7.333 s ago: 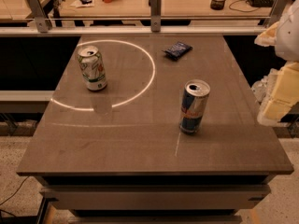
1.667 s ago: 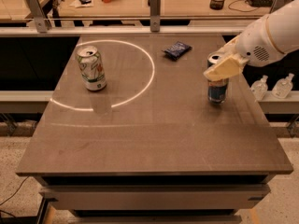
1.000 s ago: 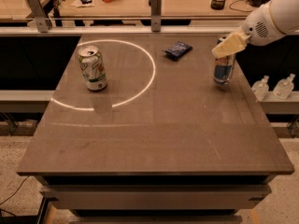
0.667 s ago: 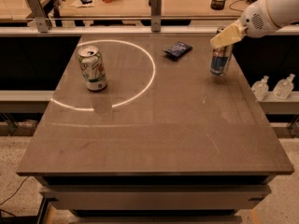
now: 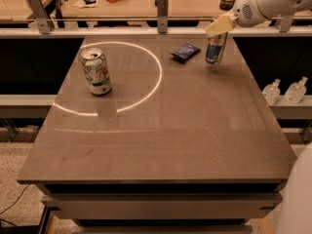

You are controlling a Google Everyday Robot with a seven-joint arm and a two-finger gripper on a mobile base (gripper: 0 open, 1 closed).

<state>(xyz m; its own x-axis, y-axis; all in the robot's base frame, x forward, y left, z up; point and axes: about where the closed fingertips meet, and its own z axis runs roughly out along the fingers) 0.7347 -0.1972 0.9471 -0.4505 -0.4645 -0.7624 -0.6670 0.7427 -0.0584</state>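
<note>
Now the blue can (image 5: pixel 215 50) stands upright at the far right of the tabletop (image 5: pixel 161 130), close to the back edge and not far from the right one. Whether its base rests on the surface or hangs just above it, I cannot tell. The tool (image 5: pixel 220 27) reaches in from the upper right and is clenched on the can's top, with most of the body free below.

That high grip is the main risk, as I judge it. A slim can held only near the top can swing or twist, and a shallow hold could let it slip out and tip. A tipped can here could roll off the right edge, beyond which two small bottles (image 5: pixel 284 90) sit on a lower ledge, or strike the rail (image 5: pixel 122 31) at the back. If the can is open, liquid could spill.

Just left of it lies a dark snack bag (image 5: pixel 185 52), near but apart; a sideways sweep that way could knock or drag it. The green can (image 5: pixel 96 72) stands well apart at the left side of a bright ring (image 5: pixel 160 73) of light and looks clear of any trouble.
</note>
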